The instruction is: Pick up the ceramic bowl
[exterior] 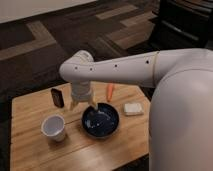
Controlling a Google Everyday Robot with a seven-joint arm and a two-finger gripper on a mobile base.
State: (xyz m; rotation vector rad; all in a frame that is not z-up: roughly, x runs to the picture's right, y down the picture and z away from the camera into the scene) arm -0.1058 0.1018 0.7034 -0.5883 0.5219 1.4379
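The reach is judged in hand: the gripper (83,105), jaws apart, is held well above the far-left rim of the bowl (101,120), mid-desk (30,150), right of the cup (54,127); lowering astride the rim and closing are called for next.

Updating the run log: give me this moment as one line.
gripper: open, above ceramic bowl far rim | bowl: on table, not held | white cup: beside bowl, apart
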